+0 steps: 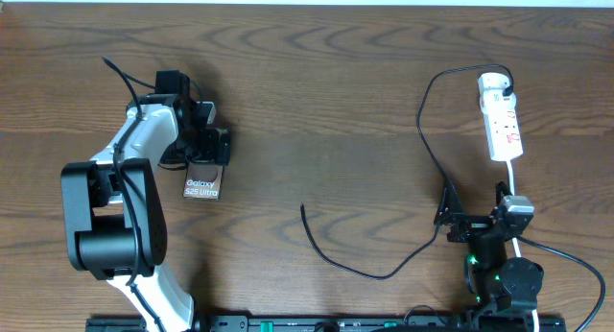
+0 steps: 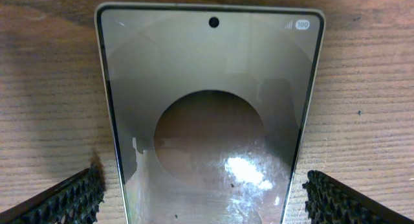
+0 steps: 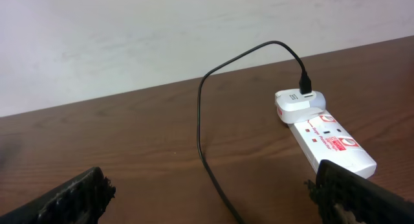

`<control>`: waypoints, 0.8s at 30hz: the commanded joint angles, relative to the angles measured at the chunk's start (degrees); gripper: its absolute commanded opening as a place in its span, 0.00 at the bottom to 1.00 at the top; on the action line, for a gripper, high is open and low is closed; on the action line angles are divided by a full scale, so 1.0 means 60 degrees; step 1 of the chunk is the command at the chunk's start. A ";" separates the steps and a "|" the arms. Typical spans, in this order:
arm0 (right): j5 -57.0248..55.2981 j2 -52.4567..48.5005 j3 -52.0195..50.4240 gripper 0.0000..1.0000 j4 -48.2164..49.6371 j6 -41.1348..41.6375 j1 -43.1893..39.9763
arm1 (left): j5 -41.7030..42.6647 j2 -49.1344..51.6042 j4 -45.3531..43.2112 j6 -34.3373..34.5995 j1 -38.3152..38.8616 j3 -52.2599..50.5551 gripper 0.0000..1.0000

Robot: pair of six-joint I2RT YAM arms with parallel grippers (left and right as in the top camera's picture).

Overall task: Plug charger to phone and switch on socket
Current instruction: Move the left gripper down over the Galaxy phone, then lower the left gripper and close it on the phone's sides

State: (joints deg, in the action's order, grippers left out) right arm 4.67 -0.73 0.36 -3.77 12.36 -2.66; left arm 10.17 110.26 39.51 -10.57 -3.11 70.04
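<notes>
The phone (image 1: 202, 186) lies flat on the wooden table at the left, showing white "Galaxy" lettering. Its glossy screen (image 2: 207, 120) fills the left wrist view. My left gripper (image 1: 203, 157) hovers over the phone's far end, open, with its pads (image 2: 71, 198) apart from both long edges. The charger (image 1: 360, 271) is a thin black cable running from a white adapter (image 3: 299, 102) on the socket (image 1: 504, 126). Its free plug tip (image 1: 303, 208) rests mid-table. My right gripper (image 1: 472, 212) is open just short of the socket (image 3: 333, 143), the cable (image 3: 200, 120) passing below its fingers.
A white cord (image 1: 566, 255) leads from the socket past the right arm's base toward the table's near edge. Bare wood separates the phone from the cable tip. A pale wall stands behind the table's far edge.
</notes>
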 commanded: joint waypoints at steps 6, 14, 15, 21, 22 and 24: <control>-0.0036 0.0022 -0.0007 0.99 -0.0047 -0.0142 0.0076 | -0.0055 0.0157 0.0040 -0.0484 0.0000 0.0022 0.98; -0.0036 0.0022 -0.0007 0.99 -0.0047 -0.0142 0.0076 | -0.0051 0.0157 0.0040 -0.0812 0.0000 -0.0284 0.98; -0.0036 0.0022 -0.0007 0.99 -0.0047 -0.0142 0.0076 | -0.0055 0.0157 0.0040 -0.0812 0.0000 -0.0295 0.98; -0.0036 0.0022 -0.0007 0.99 -0.0047 -0.0142 0.0076 | -0.0055 0.0157 0.0036 -0.0809 0.0000 -0.0302 0.98; -0.0036 0.0022 -0.0007 0.99 -0.0047 -0.0142 0.0076 | -0.0055 0.0157 0.0036 -0.0809 0.0000 -0.0302 0.98; -0.0036 0.0022 -0.0007 0.99 -0.0047 -0.0142 0.0076 | -0.0066 0.0157 0.0036 -0.0812 0.0000 -0.0306 0.98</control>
State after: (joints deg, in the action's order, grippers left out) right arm 4.67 -0.73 0.36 -3.77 12.36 -2.66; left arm 10.09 110.26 39.59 -14.66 -3.11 69.45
